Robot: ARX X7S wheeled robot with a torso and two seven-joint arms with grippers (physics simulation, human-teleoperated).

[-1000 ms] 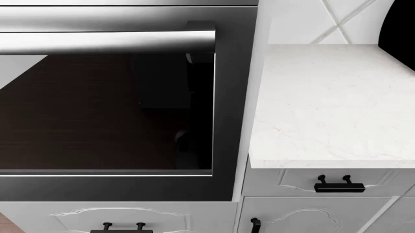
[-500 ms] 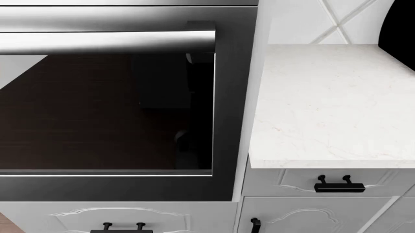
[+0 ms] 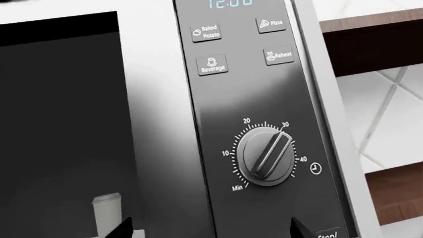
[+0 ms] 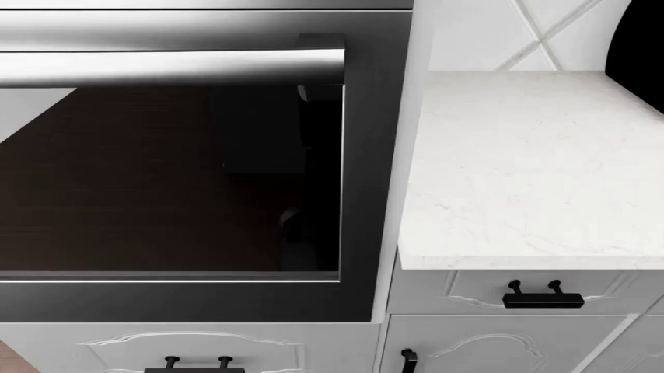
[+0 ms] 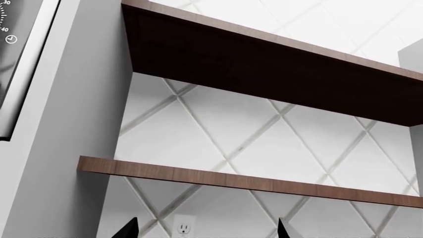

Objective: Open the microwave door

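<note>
Head view: built-in oven [image 4: 186, 179] fills the left, its steel bar handle [image 4: 171, 67] running across the top of the dark glass; to its right, the white marbled surface [image 4: 518, 171] with black drawer pulls [image 4: 543, 296] on the cabinets below; neither arm shows in this view. Left wrist view: microwave [image 3: 158, 124] close up, dark door window [image 3: 63, 129] on one side and the control panel [image 3: 264, 99] beside it, door shut flush against the panel; panel carries preset buttons marked Baked Potato [image 3: 205, 32], Pizza [image 3: 272, 23], Beverage [image 3: 212, 65] and Reheat [image 3: 278, 55], above a timer dial [image 3: 266, 155] whose pointer sits near the 30 mark. Left gripper [image 3: 210, 229]: only the two dark finger tips [image 3: 124, 227] enter at the frame edge, spread wide apart, one before the door window and the other before the panel, nothing between them; contact with the microwave face cannot be judged. A pale upright object [image 3: 107, 210] shows in or reflected on the window near one tip, not identifiable. Right wrist view: microwave side edge [image 5: 26, 64] at one border, then two wooden shelves [image 5: 264, 69] over a diamond-tiled wall [image 5: 251, 139] with a wall socket [image 5: 182, 229]. Right gripper [image 5: 206, 229]: finger tips [image 5: 127, 229] spread wide, holding nothing, facing the wall well clear of the microwave
</note>
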